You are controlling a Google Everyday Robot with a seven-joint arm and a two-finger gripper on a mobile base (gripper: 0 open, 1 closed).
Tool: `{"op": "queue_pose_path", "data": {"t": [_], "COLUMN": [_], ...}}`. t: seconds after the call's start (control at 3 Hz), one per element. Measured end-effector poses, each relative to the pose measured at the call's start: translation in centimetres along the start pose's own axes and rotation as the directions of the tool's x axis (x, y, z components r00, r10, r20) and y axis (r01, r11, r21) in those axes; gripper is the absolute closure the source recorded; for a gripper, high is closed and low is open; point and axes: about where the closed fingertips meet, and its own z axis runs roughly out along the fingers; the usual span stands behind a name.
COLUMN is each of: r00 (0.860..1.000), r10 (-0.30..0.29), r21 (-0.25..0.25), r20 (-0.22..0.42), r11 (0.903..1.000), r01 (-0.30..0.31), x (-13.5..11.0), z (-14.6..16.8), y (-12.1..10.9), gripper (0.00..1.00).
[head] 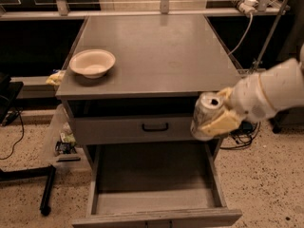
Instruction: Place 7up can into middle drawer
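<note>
The 7up can (205, 112) is a silver can with a shiny top, held upright in my gripper (214, 119). The gripper's cream fingers (219, 123) are shut around the can's side. The can hangs off the front right corner of the cabinet, level with the closed drawer front with a black handle (155, 126). The middle drawer (156, 175) is pulled out below, wide and grey with a bare flat floor. The can is above the drawer's back right part, well above the floor.
A cream round bowl (92, 62) sits on the grey cabinet top (161, 51) at the left. Cables and a power strip (243, 4) hang at the back right. A black stand leg (47, 189) and a clear bin (59, 141) lie on the floor to the left.
</note>
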Motion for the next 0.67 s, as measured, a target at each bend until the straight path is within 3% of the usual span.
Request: {"op": "queue_pose_path", "data": {"t": [0.33, 0.67], "r00": [0.996, 0.984], "r10": [0.044, 0.124], "r21": [-0.031, -0.100], "r20": [0.082, 0.130], "r11": [0.9987, 0.9887], "r01": [-0.041, -0.112], "x": [5.4, 12.2], "z": [6.6, 16.5], "y": [2.9, 6.8], "gripper": [1.00, 1.00]}}
